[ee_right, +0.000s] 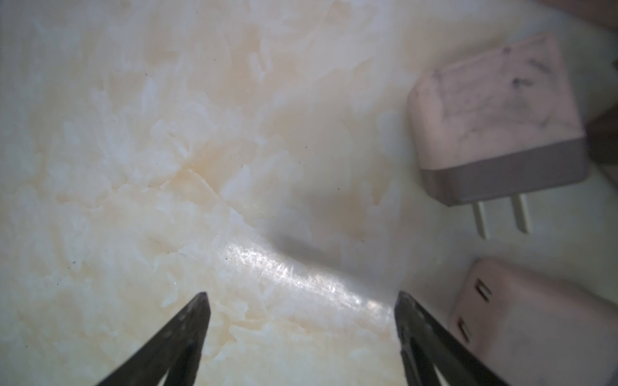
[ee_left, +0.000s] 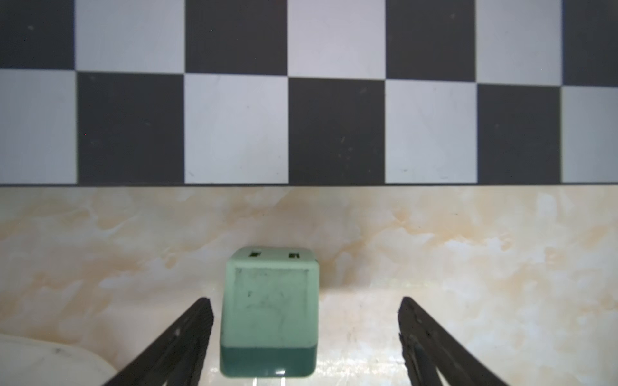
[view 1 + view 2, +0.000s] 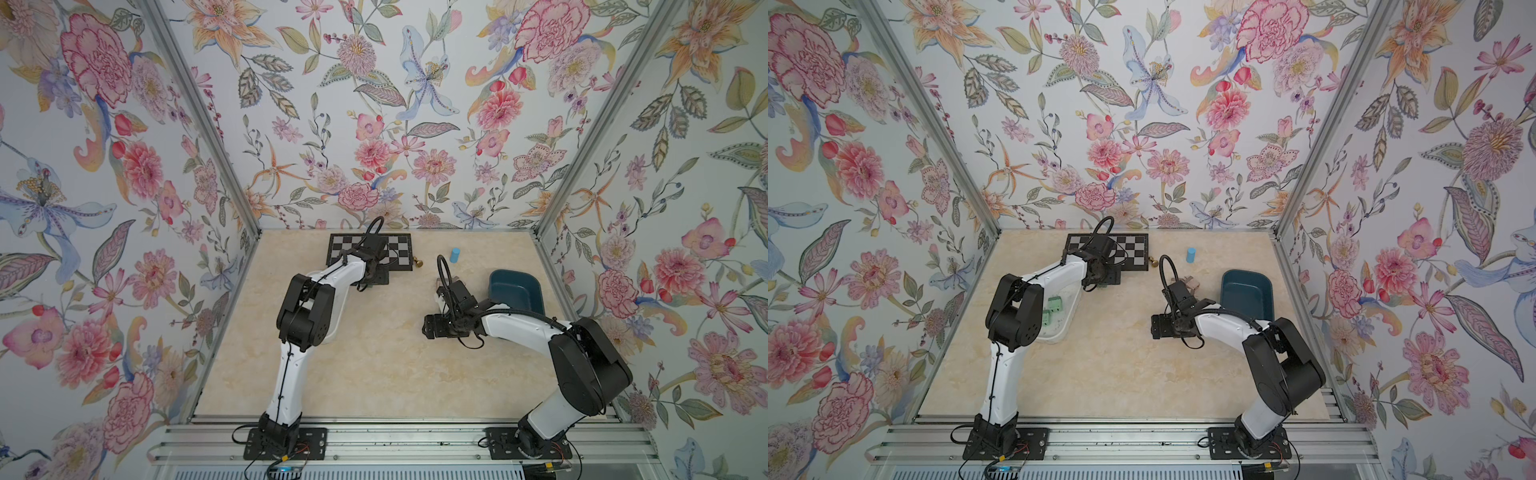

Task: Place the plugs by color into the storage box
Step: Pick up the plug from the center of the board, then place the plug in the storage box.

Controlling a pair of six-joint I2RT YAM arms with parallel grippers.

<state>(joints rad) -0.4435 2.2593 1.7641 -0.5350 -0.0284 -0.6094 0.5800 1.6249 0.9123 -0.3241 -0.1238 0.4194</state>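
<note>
Your left gripper [image 2: 305,300] stands with the jaws wide over the beige marble-pattern table [image 2: 468,250]. One mint green cube-like plastic plug [image 2: 269,310] lies on the table between them and is not clamped. One finger [image 2: 187,337] is just beside the plug's side; I cannot tell if it touches. On the opposite side, bare table shows between the plug and the other finger [image 2: 431,344]. The slotted face of the plug points to the near edge of the black and white checkered board [image 2: 234,127], and a band of bare table separates them. A corner of the white plastic tray [image 2: 40,361] shows beside the first finger. In a top view this tray [image 3: 1065,328] lies under the left arm, and other green plugs [image 3: 1054,303] rest inside it, partly covered by the arm.

Your right gripper [image 1: 302,294] also has wide jaws, with only bare table between them. The pink plugs lie outside the jaws, on the same side. One dusty pink plastic plug [image 1: 495,110] lies flat with two metal prongs showing, apart from the fingers. Another pink plug [image 1: 535,327] is just beside one finger.

The dark teal plastic bin [image 3: 513,291] sits by the right arm. The light blue cylinder [image 3: 454,255] and the small brass piece [image 3: 418,262] stand between board and bin. You have the widest free surface on the front half of the table.
</note>
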